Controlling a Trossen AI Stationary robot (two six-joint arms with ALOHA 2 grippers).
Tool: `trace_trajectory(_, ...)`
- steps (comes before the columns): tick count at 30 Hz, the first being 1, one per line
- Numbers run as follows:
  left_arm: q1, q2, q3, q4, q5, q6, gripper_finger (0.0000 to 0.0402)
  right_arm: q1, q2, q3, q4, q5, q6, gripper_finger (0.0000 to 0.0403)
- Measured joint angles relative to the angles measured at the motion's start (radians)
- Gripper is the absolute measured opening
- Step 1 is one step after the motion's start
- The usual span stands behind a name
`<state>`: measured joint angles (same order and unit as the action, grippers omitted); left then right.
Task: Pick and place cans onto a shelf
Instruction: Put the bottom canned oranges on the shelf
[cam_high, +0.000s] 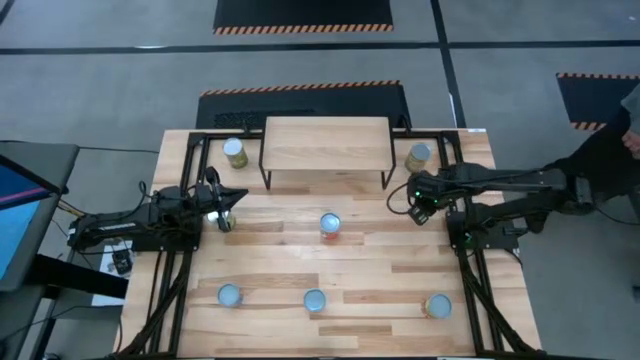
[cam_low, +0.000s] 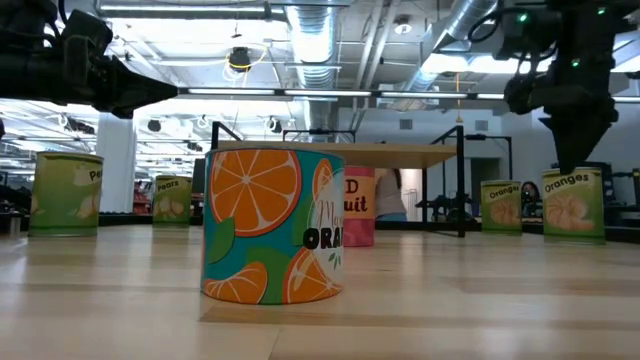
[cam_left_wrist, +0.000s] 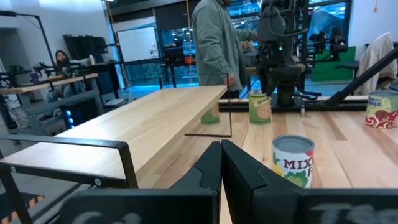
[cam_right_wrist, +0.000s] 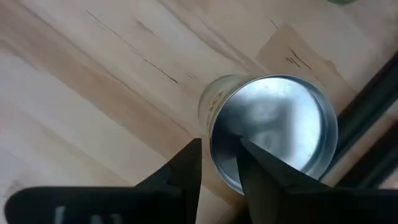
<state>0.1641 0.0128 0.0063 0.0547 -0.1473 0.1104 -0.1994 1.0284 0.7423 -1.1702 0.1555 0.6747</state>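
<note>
**Right gripper poised over an Oranges can**

Biggest first: the plank table (cam_high: 330, 285) fills the high view, and at its far edge stands the shelf (cam_high: 326, 143), top bare. That overhead look counts seven cans: one at each end of the shelf, one by the left gripper, one mid-table (cam_high: 330, 224), three along the near edge. The low view gives what the top-down can't, the labels. Front and centre there is an orange-printed can (cam_low: 273, 225); off to the side, a green Oranges can (cam_low: 573, 205) standing upright on the table.

Now the arms. The right gripper (cam_high: 420, 207) sits just near-side of the can at the shelf's right end (cam_high: 418, 156), and its wrist view shows what lies below: looking down, its two dark fingers (cam_right_wrist: 186, 171) are parted a little, with another can's silvery lid (cam_right_wrist: 273, 134) just past the tips and one finger overlapping the rim. Nothing is held between them.

The left gripper (cam_high: 222, 215) waits on the left side of the table, fingers pressed together, empty, a Mixed-label can (cam_left_wrist: 293, 159) just beyond in its wrist view.
</note>
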Motion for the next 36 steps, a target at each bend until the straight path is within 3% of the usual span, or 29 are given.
trace_trajectory(5, 0.000, 0.000, 0.000, 0.000, 0.003, 0.000, 0.0000, -0.021, 0.038, 0.002, 0.000, -0.001, -0.025, 0.0122)
trace_trajectory(21, 0.000, 0.000, 0.000, 0.004, 0.001, -0.006, 0.0000, -0.026, 0.036, 0.006, -0.001, 0.009, -0.105, 0.0009)
trace_trajectory(36, 0.000, 0.000, 0.000, 0.000, 0.001, -0.030, 0.0000, 0.004, 0.040, 0.138, -0.120, 0.023, -0.173, 0.0004)
